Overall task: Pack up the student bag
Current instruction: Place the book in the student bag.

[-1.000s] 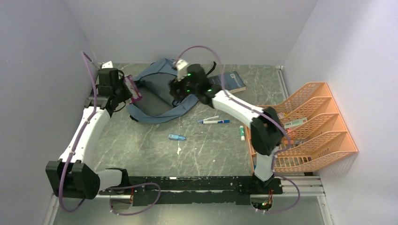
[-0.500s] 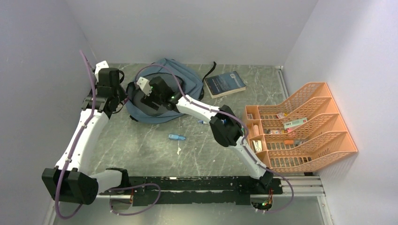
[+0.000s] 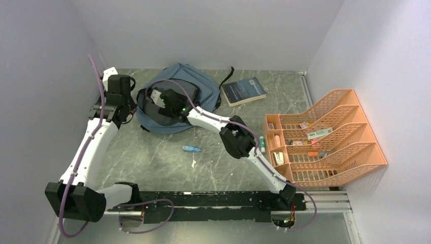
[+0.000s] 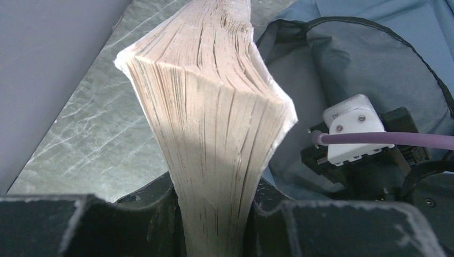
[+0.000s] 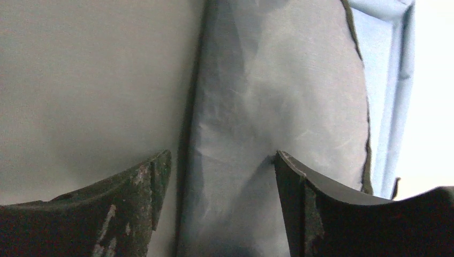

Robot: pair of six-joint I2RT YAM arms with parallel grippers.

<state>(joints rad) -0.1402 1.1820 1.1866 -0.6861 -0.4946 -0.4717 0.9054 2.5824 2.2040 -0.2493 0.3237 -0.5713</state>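
While the left end effector (image 4: 214, 217) clamps a book (image 4: 209, 107), the right end effector (image 5: 220, 166) — unclenched — probably spreads the student bag (image 4: 369, 59) for it.

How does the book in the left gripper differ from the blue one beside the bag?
The held book is clamped in the left gripper, pages splayed; the blue book lies flat and closed on the table, untouched. The held book is by the student bag's open mouth; the blue book sits apart, right of it. Both are outside it.
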